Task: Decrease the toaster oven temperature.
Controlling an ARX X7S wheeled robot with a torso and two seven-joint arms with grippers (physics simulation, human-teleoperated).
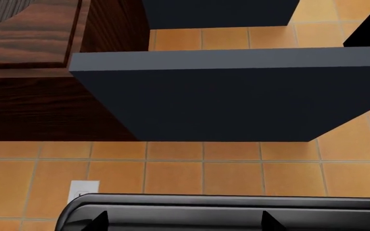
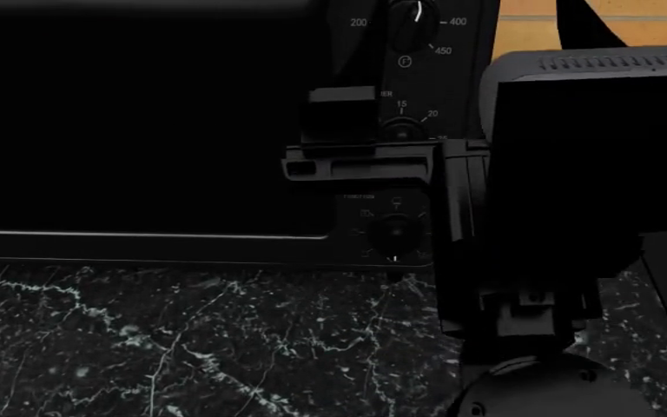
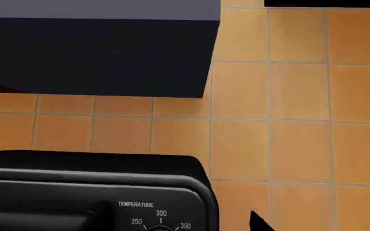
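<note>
Toaster oven (image 2: 148,130) sits on the dark marbled countertop (image 2: 194,347), filling the left and centre of the head view, its dark glass door to the left and the knob column on its right side. Top knob (image 2: 409,19) carries 200/400/450 marks, a middle knob (image 2: 401,129) shows 15/20, and the bottom knob (image 2: 394,231) is ringed with icons. The right wrist view sees the oven's top corner with a "TEMPERATURE" label (image 3: 135,204) and 250/300/350 marks, partly cut off by the frame edge. Right gripper (image 2: 368,143) is at the knob column, right in front of the middle knob, below the temperature knob; it's black on black, so I can't tell if it's touching anything, or whether it's clenched or released. Right arm (image 2: 542,217) blocks the view to the right of the panel. Left gripper's two fingertips show, apart, at the bottom of its camera's view, which also shows the oven's top edge (image 1: 223,211), orange tiled wall (image 1: 236,173), a dark range hood (image 1: 236,96), a wood cabinet (image 1: 37,72) and a wall outlet (image 1: 82,190).
</note>
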